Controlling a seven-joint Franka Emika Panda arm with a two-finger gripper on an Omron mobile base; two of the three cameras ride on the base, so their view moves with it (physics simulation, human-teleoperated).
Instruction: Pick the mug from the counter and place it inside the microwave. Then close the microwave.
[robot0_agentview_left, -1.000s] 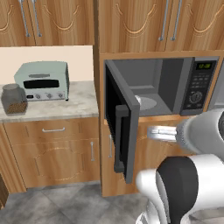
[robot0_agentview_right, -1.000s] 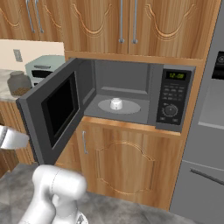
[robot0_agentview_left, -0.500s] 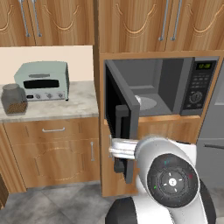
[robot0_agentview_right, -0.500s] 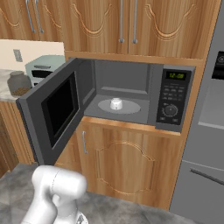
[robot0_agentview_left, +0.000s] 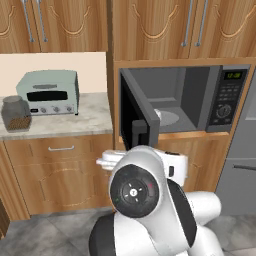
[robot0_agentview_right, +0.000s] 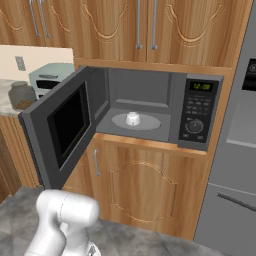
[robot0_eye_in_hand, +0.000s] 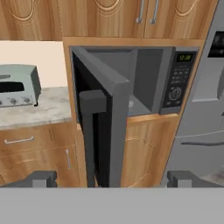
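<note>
The mug already sits inside the microwave, whose door is open and needs shutting; the gripper is wide open, empty.

White mug in grey microwave w/ dark door, green digits; pale green toaster oven at 9 o'clock on beige marbled counter; wood cabinets.

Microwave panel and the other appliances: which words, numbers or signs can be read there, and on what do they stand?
"12:00", approximately: green digits on the microwave display; blurred, so not certain.
Keypad buttons below the display: too small to read.
Toaster oven knobs and front: no text can be read.
Glass jar: no label visible.
</note>
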